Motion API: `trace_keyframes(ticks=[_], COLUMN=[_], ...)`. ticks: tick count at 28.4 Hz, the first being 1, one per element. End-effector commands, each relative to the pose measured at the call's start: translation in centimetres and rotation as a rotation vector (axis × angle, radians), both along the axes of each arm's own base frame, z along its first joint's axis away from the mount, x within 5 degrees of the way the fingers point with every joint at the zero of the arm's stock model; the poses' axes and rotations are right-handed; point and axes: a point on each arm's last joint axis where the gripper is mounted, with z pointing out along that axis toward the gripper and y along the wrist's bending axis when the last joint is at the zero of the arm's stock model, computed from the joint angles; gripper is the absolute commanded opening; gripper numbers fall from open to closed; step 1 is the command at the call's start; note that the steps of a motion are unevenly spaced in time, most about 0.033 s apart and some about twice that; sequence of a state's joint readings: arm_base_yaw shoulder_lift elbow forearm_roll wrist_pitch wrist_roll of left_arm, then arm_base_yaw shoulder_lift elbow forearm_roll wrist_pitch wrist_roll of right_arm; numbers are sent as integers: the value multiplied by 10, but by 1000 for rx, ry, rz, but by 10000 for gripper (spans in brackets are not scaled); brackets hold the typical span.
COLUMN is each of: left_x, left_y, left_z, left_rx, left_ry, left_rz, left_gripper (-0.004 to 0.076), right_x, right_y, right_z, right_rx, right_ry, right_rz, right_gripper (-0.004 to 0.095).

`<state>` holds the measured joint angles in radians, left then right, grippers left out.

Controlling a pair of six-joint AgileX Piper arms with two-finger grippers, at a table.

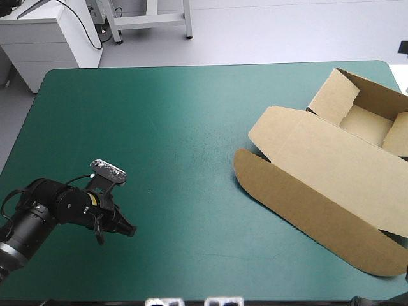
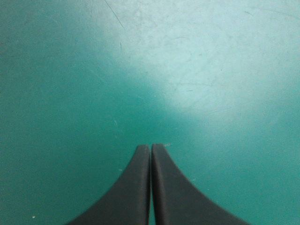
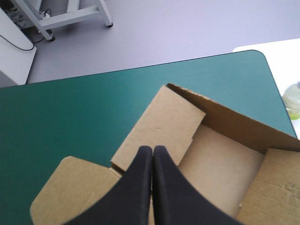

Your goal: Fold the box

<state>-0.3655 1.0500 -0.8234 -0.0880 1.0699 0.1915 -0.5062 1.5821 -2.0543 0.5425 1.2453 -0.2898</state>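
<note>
The brown box (image 1: 319, 172) lies on the right part of the tabletop (image 1: 178, 127) and reaches to the right edge of the high view. It is an open tray (image 1: 368, 122) with raised walls at the far right side, and its lid (image 1: 312, 150) is spread flat on the teal-green cover (image 1: 159, 95) toward the middle of the table. A long front flap (image 1: 299, 210) with rounded ends lies flat along the near side of the lid. One side panel (image 1: 335, 95) of the tray leans inward at its far left corner. The left end effector (image 1: 127, 229) is over the near left part of the tabletop, well apart from the box. In the left wrist view its two black fingers (image 2: 131, 187) are pressed together into one pointed arch and nothing is between them. Ahead of the left end effector (image 2: 150, 146) there is only bare cover. The right end effector (image 3: 153, 147) does not show in the high view. In its own wrist view its fingers (image 3: 136, 187) also meet at the tips and grip nothing. It is high up and points toward the box (image 3: 220, 164), and the leaning side panel (image 3: 164, 124) is ahead of the tips. The tips do not touch the board.
</note>
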Motion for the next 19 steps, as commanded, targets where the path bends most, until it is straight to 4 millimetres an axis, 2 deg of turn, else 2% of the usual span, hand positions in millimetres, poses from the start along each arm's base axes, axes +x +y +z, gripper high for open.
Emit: trace_keyframes(ticks=[1,6,10,17,18,19], left_x=[2,6,9,9,5,3], left_y=[-3,-6,-7,-7,-5,-5], left_z=[12,14,16,18,23,25], left_rx=[-48,-79,-94,-111,-120,-124], left_ry=[-69,-116,-152,-176,-200,-210], left_rz=[4,11,15,19,18,18], left_gripper=[-8,-8,-8,-8,-8,-8], right_x=[-27,-41,-53,-84,-95,-99], right_y=[37,79,103,124,125,125], right_z=[18,-3,-22,-70,-87,-93], right_rx=[-38,-56,-89,-100,-103,-103], right_ry=[-62,-5,13,82,97,97], right_rz=[104,268,343,380,379,374], right_gripper=[-14,-14,-12,-12,-12,-12])
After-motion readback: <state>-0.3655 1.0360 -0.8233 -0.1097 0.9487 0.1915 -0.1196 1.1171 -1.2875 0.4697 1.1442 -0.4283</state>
